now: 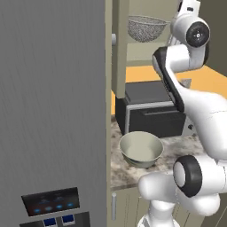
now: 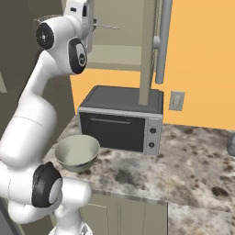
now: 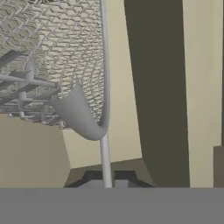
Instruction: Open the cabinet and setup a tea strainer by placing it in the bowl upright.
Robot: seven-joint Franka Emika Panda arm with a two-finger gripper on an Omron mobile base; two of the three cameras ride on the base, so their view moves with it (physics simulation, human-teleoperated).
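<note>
Grey brushed metal at the far left of the left base view: a tall fridge (image 1: 53,111), with a dark control panel (image 1: 51,201) low on its front. Next in size, the cabinet (image 1: 119,48), beige and panelled, standing open above the counter. In the right base view, presents its open door (image 2: 148,46) nearly edge-on, with a long grey bar handle (image 2: 163,41) down the front. Behind it, orange wall (image 2: 202,64) with a pale outlet plate (image 2: 176,101). Below, speckled stone counter (image 2: 197,170), carrying a black oven (image 2: 121,121) right under the open cabinet.

Just in front of the oven's left end, on the fridge side, sits the bowl (image 1: 141,148): pale grey-beige, upright, mouth up, apart from the oven by a narrow strip of counter.

Up inside the open cabinet, well above the bowl, the tea strainer (image 1: 146,27), mesh basket mouth-up, close over the shelf; cannot tell whether touching the shelf or clear of it.

Seen close in the hand view: mesh to the upper left, thin straight handle (image 3: 105,144) running down from the rim to the gripper (image 3: 105,180). Pinched almost fully closed on that handle, one dark tip on each side of it, beige cabinet wall behind.
</note>
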